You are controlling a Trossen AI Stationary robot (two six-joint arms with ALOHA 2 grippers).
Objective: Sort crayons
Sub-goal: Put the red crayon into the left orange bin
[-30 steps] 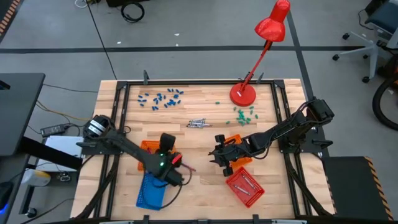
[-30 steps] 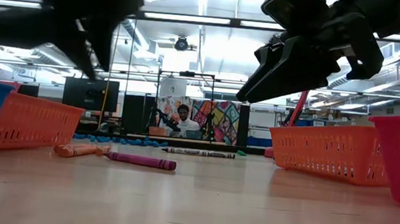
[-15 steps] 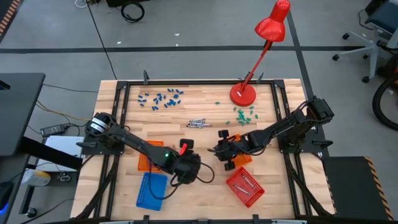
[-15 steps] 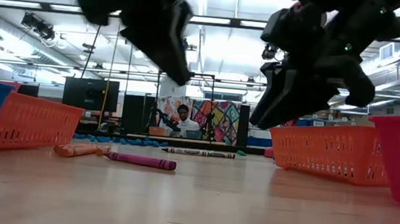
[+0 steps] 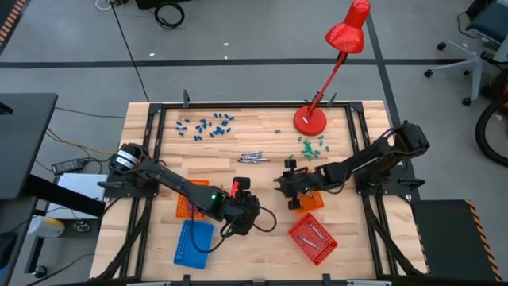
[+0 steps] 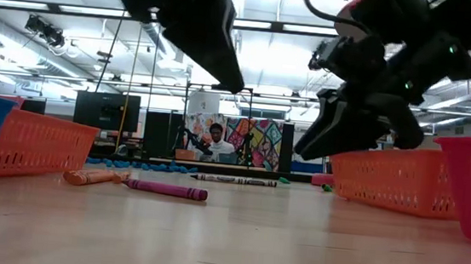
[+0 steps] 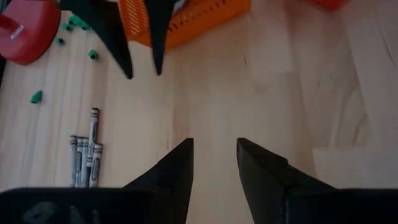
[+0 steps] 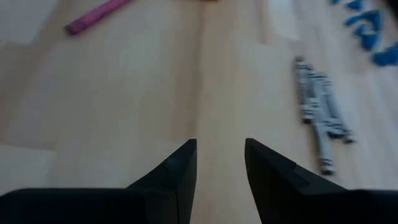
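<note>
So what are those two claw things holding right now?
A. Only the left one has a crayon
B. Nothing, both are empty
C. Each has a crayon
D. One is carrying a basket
B: in each wrist view the fingers stand apart with only bare wood between them, for the left gripper and the right gripper; the grey crayons lie untouched on the table.
</note>
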